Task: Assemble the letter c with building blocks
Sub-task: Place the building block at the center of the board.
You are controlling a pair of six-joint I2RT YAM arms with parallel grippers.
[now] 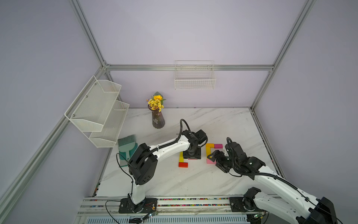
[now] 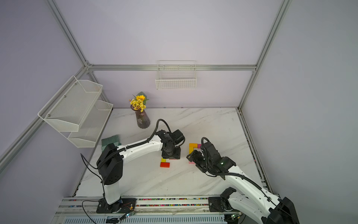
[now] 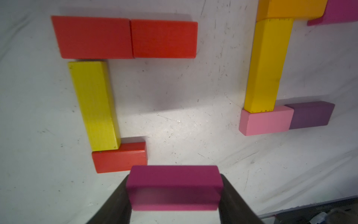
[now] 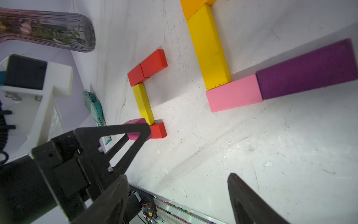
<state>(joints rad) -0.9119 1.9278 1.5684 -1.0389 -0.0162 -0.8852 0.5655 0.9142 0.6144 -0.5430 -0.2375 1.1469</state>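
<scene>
Two hands over the counter [image 1: 174, 180]: our left hand [image 3: 174, 194] grips a magenta block [image 3: 174, 180]; at three o'clock, our right hand [image 4: 189, 150] gapes wide, empty.

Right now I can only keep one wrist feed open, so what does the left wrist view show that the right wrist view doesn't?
Only the left wrist: the full length of the magenta block clamped in the left gripper, plus a second magenta block beside the orange block. Only the right wrist: the vase, the teal brush, the open, empty right gripper. Both: part of that grip, the three red blocks, two yellow blocks, pink block and purple block.
</scene>
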